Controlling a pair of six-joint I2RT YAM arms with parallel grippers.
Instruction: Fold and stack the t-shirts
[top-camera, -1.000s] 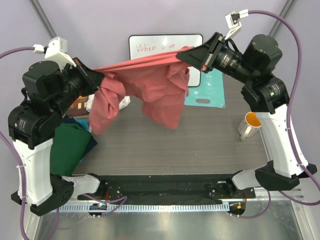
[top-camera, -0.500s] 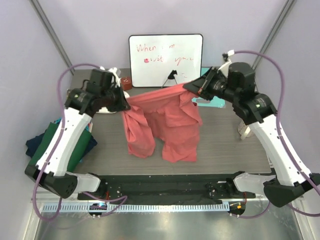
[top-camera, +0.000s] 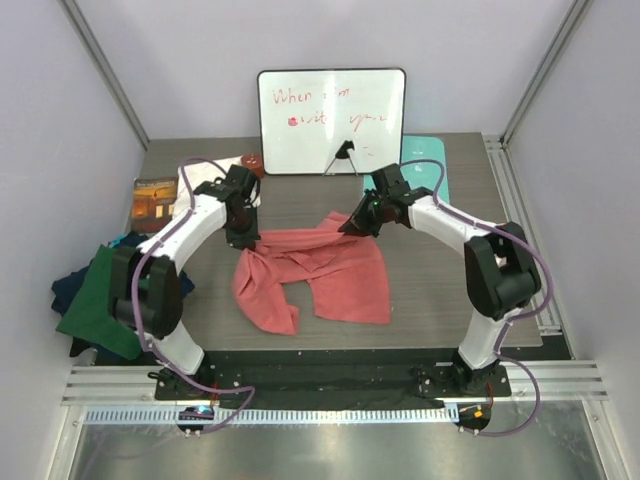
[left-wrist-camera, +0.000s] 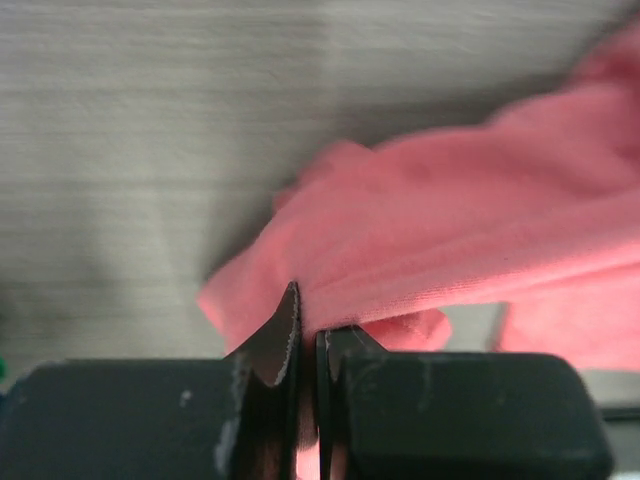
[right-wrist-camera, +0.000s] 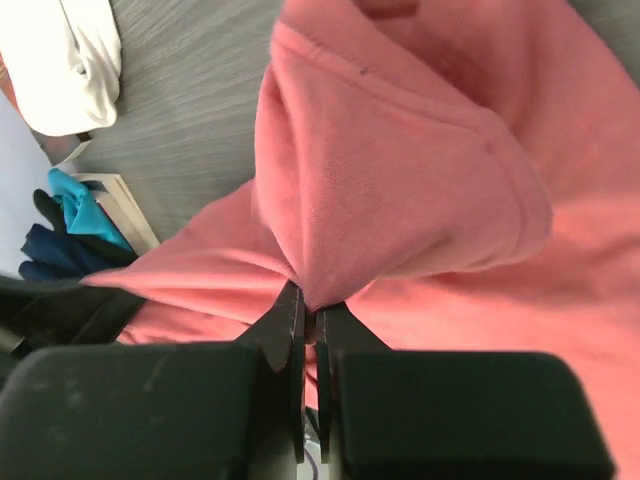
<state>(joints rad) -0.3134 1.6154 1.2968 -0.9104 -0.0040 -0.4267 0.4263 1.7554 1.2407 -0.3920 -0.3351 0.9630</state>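
Observation:
The salmon-pink t-shirt (top-camera: 320, 270) lies rumpled on the middle of the table, its far edge stretched between both grippers. My left gripper (top-camera: 243, 238) is shut on the shirt's far left corner (left-wrist-camera: 330, 290), low over the table. My right gripper (top-camera: 352, 226) is shut on a pinch of the far right edge (right-wrist-camera: 330, 270). A dark green t-shirt (top-camera: 100, 300) lies over navy ones (top-camera: 65, 290) in a pile at the left table edge.
A whiteboard (top-camera: 332, 122) stands at the back. The pale-teal mat (top-camera: 425, 178) lies behind the right arm. A book (top-camera: 155, 200), a white cloth (top-camera: 205, 175) and a small red object (top-camera: 253, 163) sit at the back left.
Both arms have come down and forward from holding the pink shirt hanging in the air; it now lies spread on the table, still gripped at both far corners.

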